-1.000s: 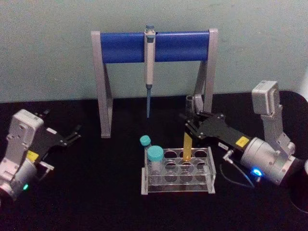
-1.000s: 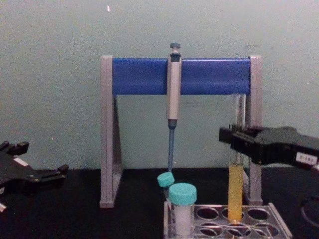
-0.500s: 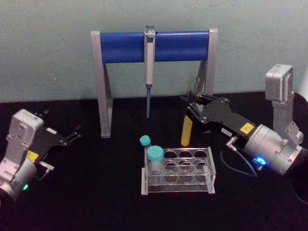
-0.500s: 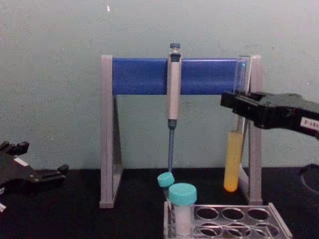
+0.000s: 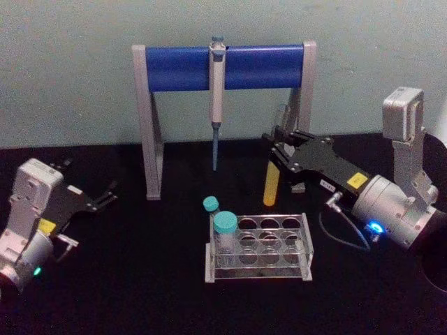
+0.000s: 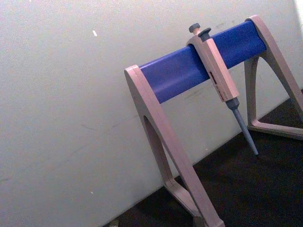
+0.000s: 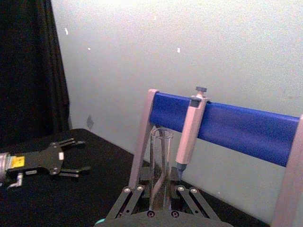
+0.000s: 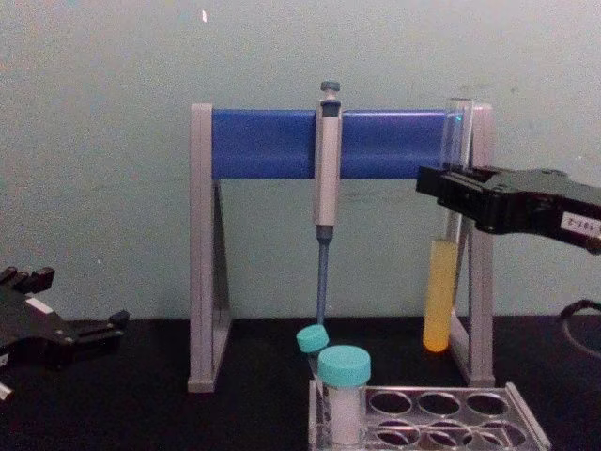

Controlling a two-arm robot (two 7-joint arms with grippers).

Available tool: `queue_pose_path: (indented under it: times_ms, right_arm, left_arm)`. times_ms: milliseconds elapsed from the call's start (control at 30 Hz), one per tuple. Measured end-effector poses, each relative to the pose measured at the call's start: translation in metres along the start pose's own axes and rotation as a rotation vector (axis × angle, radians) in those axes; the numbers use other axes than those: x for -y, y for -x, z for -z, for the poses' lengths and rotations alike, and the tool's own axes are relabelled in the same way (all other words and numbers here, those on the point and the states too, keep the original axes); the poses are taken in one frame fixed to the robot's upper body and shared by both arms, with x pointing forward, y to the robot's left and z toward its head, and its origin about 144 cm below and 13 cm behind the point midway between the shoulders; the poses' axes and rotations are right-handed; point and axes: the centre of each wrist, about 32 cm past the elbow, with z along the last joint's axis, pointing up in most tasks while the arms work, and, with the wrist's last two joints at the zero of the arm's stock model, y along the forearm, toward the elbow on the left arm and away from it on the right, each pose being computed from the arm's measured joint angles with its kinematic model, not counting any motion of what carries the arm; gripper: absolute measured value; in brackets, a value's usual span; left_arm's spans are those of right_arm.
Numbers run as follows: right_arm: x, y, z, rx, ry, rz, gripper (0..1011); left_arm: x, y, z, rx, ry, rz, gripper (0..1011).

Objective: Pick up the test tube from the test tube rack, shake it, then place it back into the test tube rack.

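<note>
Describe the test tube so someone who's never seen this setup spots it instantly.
Start at the tall grey stand with the blue crossbar; near its right leg the right gripper holds the test tube lifted clear of the test tube rack (left gripper idle, far left). It's the long uncapped glass tube with yellow liquid, unlike the short teal-capped vials or the hanging pipette.

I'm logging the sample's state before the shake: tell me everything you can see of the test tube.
The test tube is long, thin, clear like glass, open-topped and round-bottomed, with yellow liquid in its lower part. It hangs nearly upright, slightly tilted, out of the test tube rack and above it. The right gripper is shut on its middle, above the liquid.
</note>
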Motion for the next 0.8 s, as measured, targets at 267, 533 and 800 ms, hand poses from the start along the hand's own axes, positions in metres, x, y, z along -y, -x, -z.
queue_pose_path:
  times_ms: [267,533,800]
  right_arm:
    - [0.009,-0.004,-0.001,0.012,0.003,0.038,224]
    - [0.028,-0.003,-0.004,0.028,0.019,0.049,224]
    - [0.044,0.005,-0.005,0.031,0.057,0.001,224]
  left_arm:
    - [0.000,0.000,0.000,0.000,0.000,0.000,1010]
    - [0.000,0.000,0.000,0.000,0.000,0.000,1010]
    - [0.000,0.000,0.000,0.000,0.000,0.000,1009]
